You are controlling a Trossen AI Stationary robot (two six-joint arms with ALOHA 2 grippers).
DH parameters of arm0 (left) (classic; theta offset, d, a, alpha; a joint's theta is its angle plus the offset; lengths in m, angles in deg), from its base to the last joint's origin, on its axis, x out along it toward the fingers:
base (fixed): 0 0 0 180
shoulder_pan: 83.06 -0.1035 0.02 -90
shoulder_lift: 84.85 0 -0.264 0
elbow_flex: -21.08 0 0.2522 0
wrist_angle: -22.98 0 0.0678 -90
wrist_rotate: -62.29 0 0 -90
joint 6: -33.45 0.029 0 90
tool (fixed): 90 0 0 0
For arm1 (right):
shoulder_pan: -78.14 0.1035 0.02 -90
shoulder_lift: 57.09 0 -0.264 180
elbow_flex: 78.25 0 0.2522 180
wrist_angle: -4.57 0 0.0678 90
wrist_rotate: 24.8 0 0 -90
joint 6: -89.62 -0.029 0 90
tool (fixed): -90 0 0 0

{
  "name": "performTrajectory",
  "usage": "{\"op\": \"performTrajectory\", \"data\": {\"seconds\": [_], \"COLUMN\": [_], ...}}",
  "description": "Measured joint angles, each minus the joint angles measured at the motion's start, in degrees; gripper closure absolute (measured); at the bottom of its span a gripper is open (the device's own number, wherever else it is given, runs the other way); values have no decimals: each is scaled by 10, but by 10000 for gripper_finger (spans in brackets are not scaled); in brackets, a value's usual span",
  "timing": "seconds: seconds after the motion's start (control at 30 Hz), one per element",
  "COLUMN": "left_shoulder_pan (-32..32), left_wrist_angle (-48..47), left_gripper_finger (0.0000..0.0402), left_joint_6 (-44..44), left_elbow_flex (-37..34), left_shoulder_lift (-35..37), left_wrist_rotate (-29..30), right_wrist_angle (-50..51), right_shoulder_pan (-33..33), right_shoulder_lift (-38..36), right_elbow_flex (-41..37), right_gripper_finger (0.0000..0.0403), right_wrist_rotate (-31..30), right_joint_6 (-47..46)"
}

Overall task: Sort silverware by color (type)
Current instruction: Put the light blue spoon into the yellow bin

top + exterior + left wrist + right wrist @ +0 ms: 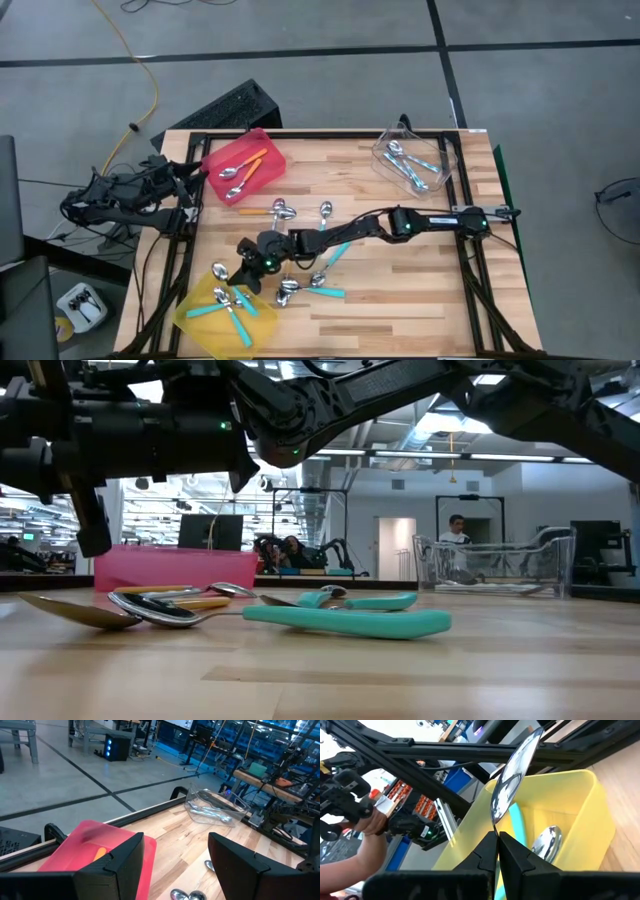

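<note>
My right gripper is shut on a spoon whose shiny bowl sticks out past the fingertips. In the high view this gripper hovers at the yellow bin's far rim. Teal-handled spoons lie in that bin. The red bin holds orange-handled spoons, and the clear bin holds light-blue ones. Several loose spoons lie flat on the table near the right arm. My left gripper is open and waits by the red bin at the table's left edge. My right gripper pinches the spoon between its two fingers at the neck just below the bowl. The teal handle shows past the fingers. The fingers reach in from the table's right side, slanting toward the near left corner. The spoon is lifted clear, its bowl over the yellow bin.
Loose spoons lie around the right arm: an orange-handled one, a light-handled one and teal ones. In the low view a teal spoon lies nearest. A black frame edges the table. A person's hand shows beyond the table.
</note>
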Motion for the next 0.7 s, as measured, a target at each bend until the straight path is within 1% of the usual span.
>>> {"op": "performTrajectory", "data": {"seconds": [0.13,0.27,0.47,0.7], "left_shoulder_pan": [0,0,0,0], "left_wrist_angle": [0,0,0,0], "left_gripper_finger": [196,196,196,196], "left_joint_6": [0,0,0,0], "left_elbow_flex": [0,0,0,0], "left_shoulder_lift": [0,0,0,0], "left_wrist_rotate": [0,0,0,0], "right_wrist_angle": [0,0,0,0], "right_shoulder_pan": [4,4,4,4], "right_shoulder_lift": [0,0,0,0], "right_elbow_flex": [0,0,0,0], "right_gripper_finger": [363,347,310,255], "right_wrist_rotate": [1,2,2,2], "right_joint_6": [1,3,5,6]}}
